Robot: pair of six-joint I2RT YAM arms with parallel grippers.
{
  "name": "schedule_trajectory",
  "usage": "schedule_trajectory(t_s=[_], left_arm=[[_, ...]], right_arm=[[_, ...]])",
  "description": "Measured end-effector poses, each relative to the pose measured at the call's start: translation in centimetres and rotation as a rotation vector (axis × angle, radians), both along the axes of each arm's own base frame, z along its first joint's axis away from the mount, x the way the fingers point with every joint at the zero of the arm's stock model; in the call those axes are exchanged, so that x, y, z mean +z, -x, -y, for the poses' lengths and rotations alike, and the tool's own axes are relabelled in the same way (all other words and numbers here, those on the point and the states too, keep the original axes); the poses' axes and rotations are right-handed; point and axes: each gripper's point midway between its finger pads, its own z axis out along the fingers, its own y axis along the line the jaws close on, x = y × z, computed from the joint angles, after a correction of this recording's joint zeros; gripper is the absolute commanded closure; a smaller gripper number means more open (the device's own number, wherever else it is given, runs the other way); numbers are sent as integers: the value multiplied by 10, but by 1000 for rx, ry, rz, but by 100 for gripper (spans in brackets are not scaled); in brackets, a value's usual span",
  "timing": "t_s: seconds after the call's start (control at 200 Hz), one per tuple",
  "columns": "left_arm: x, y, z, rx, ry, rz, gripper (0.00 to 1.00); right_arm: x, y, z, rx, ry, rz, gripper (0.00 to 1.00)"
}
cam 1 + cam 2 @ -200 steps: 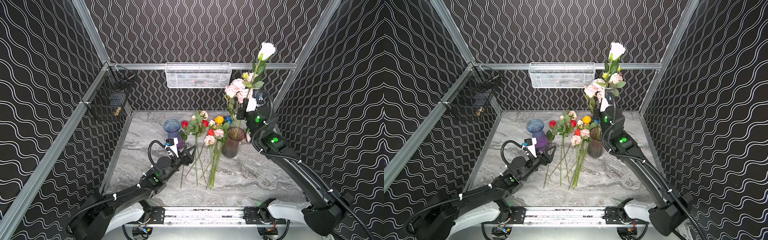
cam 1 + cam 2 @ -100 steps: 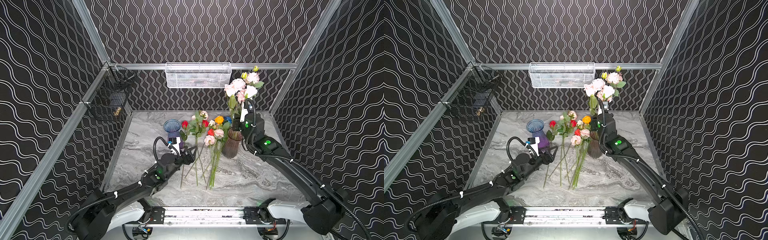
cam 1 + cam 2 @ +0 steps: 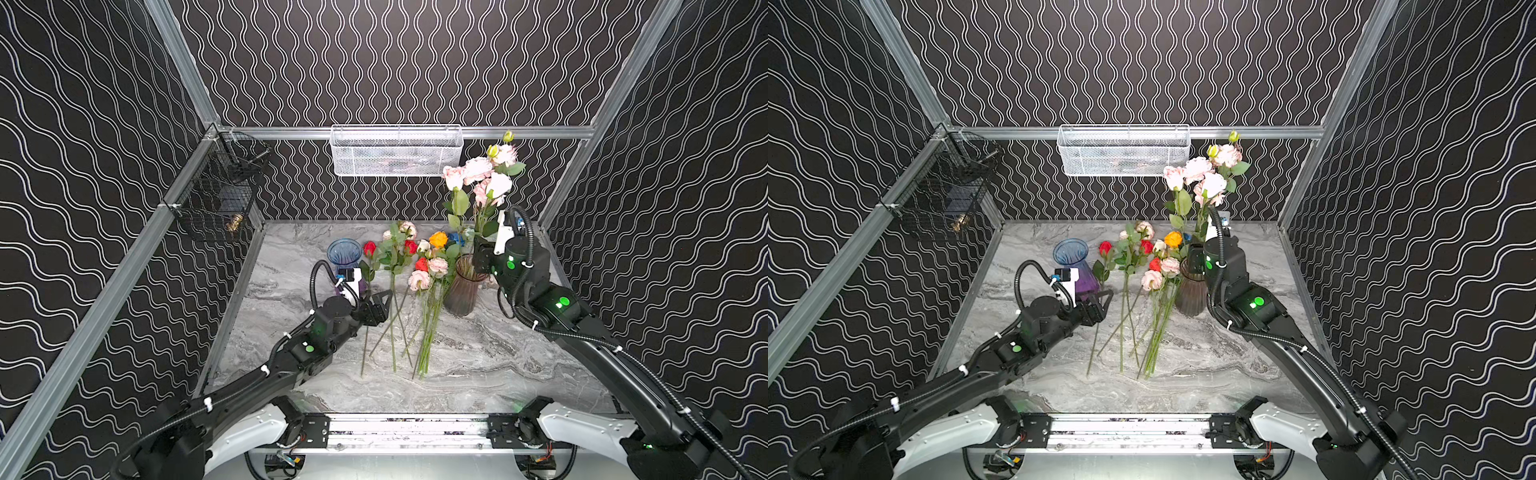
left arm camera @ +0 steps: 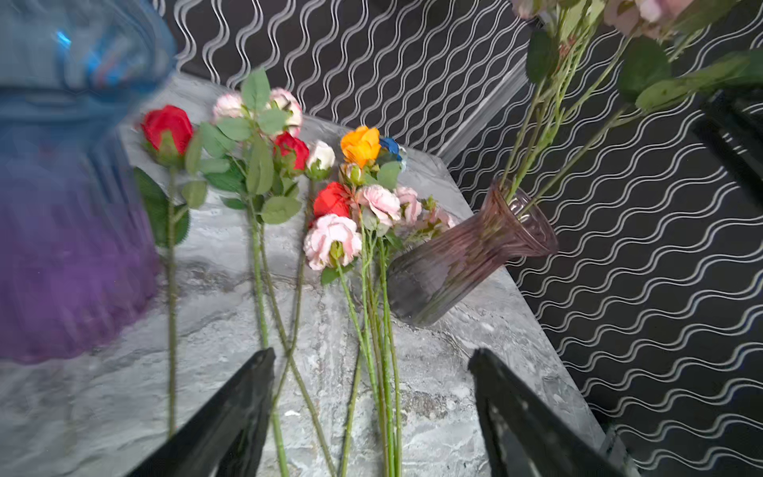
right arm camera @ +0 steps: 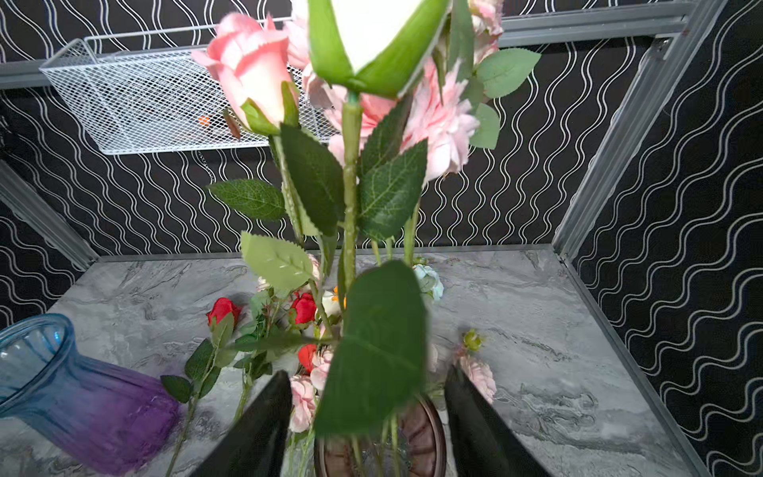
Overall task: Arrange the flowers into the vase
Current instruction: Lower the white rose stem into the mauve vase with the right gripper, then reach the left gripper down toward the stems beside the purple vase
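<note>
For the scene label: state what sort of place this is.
Likely a robot lab test cell: wavy-patterned black panels on an aluminium frame enclose a marble-look tabletop, a left arm and a right arm mount at its front rail, and loose flowers lie by a glass vase.

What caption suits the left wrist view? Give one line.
Open left gripper over loose flowers lying on the table between a blue-purple vase and a part-filled brown vase.
</note>
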Motion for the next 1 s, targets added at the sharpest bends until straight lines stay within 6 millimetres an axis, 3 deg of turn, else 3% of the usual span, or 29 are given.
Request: schedule_trajectory(t_s=[0.18,0.42,0.556,0.996], left_arm=[[-41,15,-24,56,-86,-121,22],[-53,24,-39,86,-155,-198,22],[-61,21,-40,100,-227,-243,23],[-127,1,-23,52,-525,-419,33]], right_arm=[[3,9,4,4,-27,13,38],[-2,11,-5,28,-30,5,35],[-1,8,-16,44,-20,-2,33],[8,29,-25,90,-31,22,35]])
